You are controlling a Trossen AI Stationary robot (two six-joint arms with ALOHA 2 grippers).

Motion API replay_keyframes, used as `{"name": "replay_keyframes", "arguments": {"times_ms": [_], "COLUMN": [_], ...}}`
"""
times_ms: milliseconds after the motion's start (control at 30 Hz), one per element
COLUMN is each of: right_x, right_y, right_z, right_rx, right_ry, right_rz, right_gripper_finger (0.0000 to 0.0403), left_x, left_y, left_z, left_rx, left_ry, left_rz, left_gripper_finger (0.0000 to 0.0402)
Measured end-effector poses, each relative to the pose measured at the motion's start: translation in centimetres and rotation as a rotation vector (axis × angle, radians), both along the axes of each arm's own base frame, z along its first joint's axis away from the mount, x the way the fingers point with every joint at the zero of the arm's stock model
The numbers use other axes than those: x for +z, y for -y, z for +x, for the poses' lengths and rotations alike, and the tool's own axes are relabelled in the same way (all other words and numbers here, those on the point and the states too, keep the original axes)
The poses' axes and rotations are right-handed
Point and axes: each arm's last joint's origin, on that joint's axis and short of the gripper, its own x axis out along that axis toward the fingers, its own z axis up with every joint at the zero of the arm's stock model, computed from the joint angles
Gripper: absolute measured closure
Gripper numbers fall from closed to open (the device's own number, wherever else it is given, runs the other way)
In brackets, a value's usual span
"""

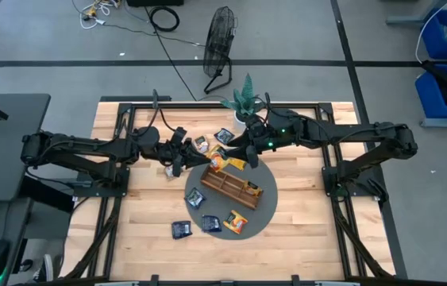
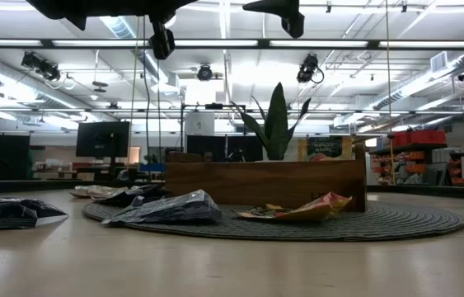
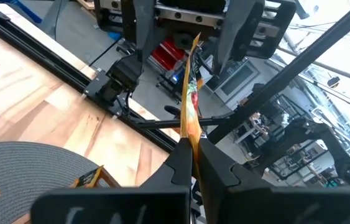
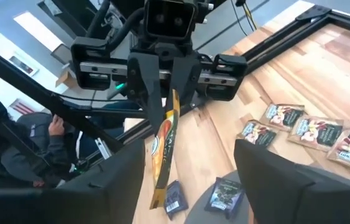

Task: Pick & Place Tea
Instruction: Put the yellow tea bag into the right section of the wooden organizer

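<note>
1. Above the round mat [image 1: 267,208], over the far left end of the wooden tray [image 1: 231,189], both claws meet: a hand-over of one yellow-orange tea sachet [image 4: 165,146] looks to be the step in hand.
2. Left gripper [image 3: 190,155]: fingers pressed together, pinching the sachet's edge. The sachet hangs upright between the two claws, well clear of the table.
3. Right gripper [image 4: 190,168]: fingers spread wide, one on each side of the sachet and apparently not touching it. So it has let go or hasn't grabbed yet; can't say which.
4. Overhead view is cluttered at the meeting point; I'd guess the sachet sits just off the tray's end rather than over a compartment.
5. Next move, my read, if the right hasn't grabbed yet: the right arm carries the sachet over a free tray compartment, keeps it upright, lowers it and lets go. The right gripper should close on it first, as the left lets go.
6. Rest of the tea: dark sachets [image 1: 182,229] on the bare table and mat, more yellow ones [image 1: 235,222] on the mat, several [image 4: 314,130] grouped beyond the tray. One already sits in the tray. Plenty left to place.
</note>
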Motion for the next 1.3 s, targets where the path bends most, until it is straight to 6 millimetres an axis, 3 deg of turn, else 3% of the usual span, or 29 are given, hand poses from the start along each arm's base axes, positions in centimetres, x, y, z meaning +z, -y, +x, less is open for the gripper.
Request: {"name": "replay_keyframes", "arguments": {"times_ms": [300, 667, 967, 1300], "right_x": [-0.1, -0.6, -0.1, -1.5], "right_y": [0.0, -0.3, -0.3, -1.4], "right_z": [0.0, 0.3, -0.2, -2.5], "right_rx": [0.009, 0.091, 0.082, 0.071], "right_ry": [-0.009, -0.032, -0.026, -0.28], "right_rz": [0.012, 0.043, 0.038, 0.037], "right_gripper_finger": [0.023, 0.039, 0.04, 0.0402], "left_x": [0.0, 0.0, 0.1, 0.0], "left_y": [0.0, 0.0, -0.2, -0.7], "left_z": [0.0, 0.0, 0.0, 0.0], "left_rx": [0.0, 0.001, 0.056, 0.077], "left_ry": [0.0, -0.002, 0.015, 0.013], "left_rz": [0.0, -0.004, 0.037, 0.142], "left_gripper_finger": [0.039, 0.0385, 0.0367, 0.0296]}}
